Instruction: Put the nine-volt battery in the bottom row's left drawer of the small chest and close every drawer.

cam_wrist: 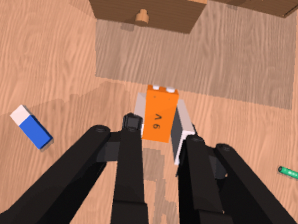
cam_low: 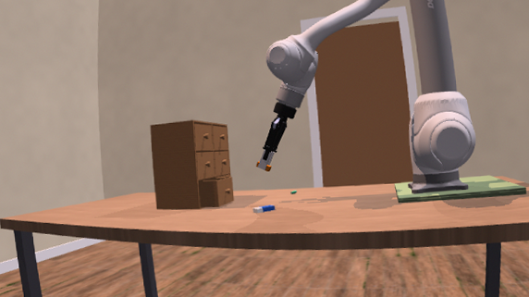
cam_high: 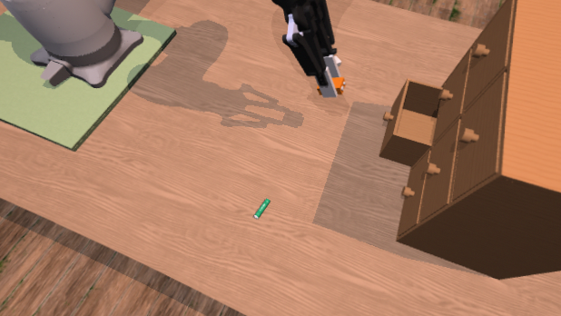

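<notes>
Wooden worktop (cam_high: 191, 172): nine-volt battery (cam_wrist: 160, 116) is gripped between closed fingers, held aloft near small chest (cam_low: 175, 164); bottom-left drawer (cam_high: 410, 124) is pulled out.

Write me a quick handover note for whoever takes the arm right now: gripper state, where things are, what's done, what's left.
Gripper: shut on the battery, in the air, tilted toward the chest.
Bottom-left drawer: pulled out, open, empty as far as can be seen; the other drawers sit in.
Green cell and blue-white eraser: on the table, to be left there.
Done: drawer opened, battery picked up.
Left: carry it over the drawer, drop it in, push the drawer shut.
</notes>
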`<act>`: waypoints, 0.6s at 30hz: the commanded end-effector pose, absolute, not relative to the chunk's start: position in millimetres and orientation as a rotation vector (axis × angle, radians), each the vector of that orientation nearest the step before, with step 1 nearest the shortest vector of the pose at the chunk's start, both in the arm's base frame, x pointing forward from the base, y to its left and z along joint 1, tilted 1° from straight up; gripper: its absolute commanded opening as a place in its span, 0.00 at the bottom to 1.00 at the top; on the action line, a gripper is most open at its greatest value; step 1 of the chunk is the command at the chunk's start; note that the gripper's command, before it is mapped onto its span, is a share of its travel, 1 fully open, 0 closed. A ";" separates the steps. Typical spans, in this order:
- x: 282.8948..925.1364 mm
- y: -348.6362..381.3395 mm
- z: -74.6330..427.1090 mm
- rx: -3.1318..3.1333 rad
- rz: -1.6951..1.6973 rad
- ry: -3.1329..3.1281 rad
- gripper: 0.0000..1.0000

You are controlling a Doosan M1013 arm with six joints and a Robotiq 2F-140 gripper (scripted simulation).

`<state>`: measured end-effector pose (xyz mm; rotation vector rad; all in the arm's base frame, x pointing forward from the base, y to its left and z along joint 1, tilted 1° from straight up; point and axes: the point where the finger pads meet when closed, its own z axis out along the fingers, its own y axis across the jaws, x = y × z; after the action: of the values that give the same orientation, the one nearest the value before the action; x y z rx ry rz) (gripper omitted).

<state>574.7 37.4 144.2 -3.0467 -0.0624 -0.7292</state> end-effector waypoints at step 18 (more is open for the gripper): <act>570.6 39.4 140.4 -2.908 -1.126 -0.065 0.14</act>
<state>570.8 40.1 140.7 -2.9310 -0.0551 -1.1127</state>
